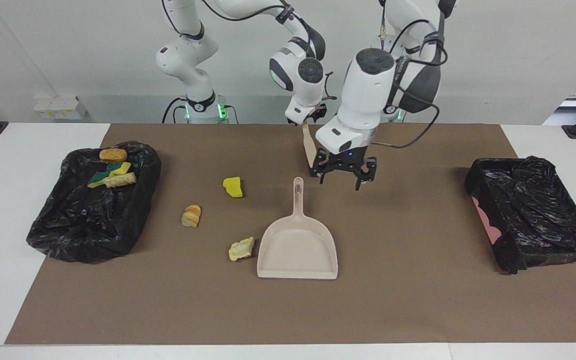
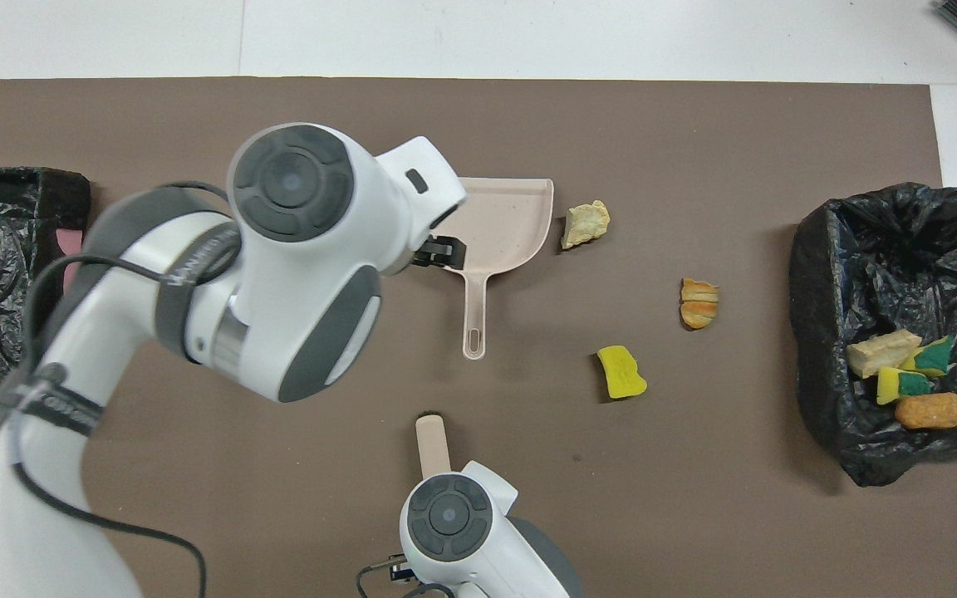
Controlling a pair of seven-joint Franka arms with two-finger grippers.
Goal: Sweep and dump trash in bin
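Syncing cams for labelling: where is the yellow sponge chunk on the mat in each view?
Facing view: the yellow sponge chunk lies on the mat, beside the dustpan handle, toward the right arm's end of the table.
Overhead view: the same chunk shows at centre-right, just below the handle tip's level.
Shared landmark: the dustpan; the chunk is nearer to the robots than its scoop.

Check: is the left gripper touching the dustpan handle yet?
Apart. The facing view shows the left gripper hanging open above the mat beside the dustpan handle, with bare mat between them.
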